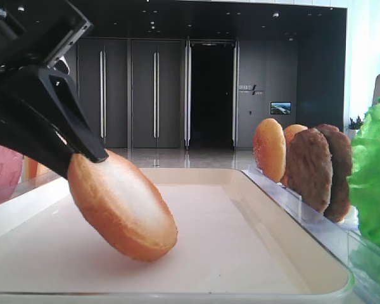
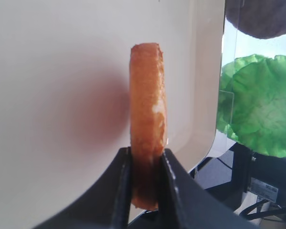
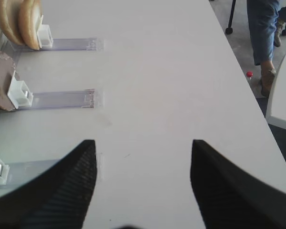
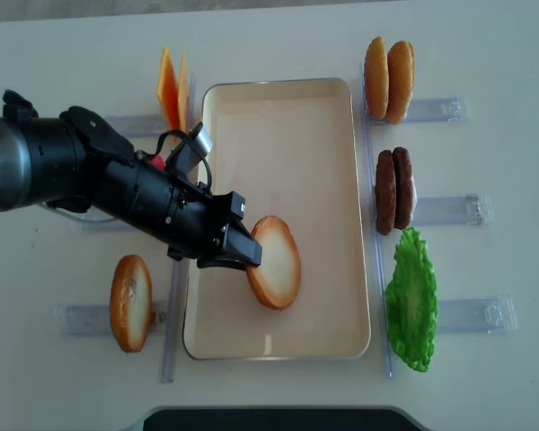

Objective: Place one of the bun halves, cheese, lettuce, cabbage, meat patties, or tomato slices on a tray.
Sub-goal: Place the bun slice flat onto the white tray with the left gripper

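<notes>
Clear plastic racks [image 4: 449, 210] lie on a white table [image 4: 485, 54]; a person's legs [image 3: 264, 28] stand beside it.

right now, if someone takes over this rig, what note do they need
Left end effector: shut on the bun half, held tilted with its lower edge touching the tray.
Right end effector: open, empty, over bare table.
Racks: two bun halves, meat patties and lettuce right of the tray; cheese and another bun half on its left.
Done: bun half brought into the tray.
Left: release it, back the left arm away.
</notes>
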`<action>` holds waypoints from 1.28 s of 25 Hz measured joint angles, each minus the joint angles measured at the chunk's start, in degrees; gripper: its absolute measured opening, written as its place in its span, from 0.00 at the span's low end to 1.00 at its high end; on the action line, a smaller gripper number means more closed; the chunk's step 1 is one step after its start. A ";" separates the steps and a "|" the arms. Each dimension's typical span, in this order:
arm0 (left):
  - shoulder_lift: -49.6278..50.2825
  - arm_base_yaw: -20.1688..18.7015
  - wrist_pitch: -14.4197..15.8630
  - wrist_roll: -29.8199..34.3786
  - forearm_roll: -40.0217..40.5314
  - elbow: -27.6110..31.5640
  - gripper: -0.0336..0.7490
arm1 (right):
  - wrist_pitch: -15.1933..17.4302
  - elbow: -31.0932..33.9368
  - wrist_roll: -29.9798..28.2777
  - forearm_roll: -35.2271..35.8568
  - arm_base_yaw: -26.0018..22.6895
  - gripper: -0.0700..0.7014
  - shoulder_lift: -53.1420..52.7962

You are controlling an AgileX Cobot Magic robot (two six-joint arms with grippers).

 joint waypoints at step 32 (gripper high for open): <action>5.09 -0.05 3.88 6.70 -7.31 0.00 0.19 | 0.00 0.00 0.00 0.00 0.00 0.63 0.00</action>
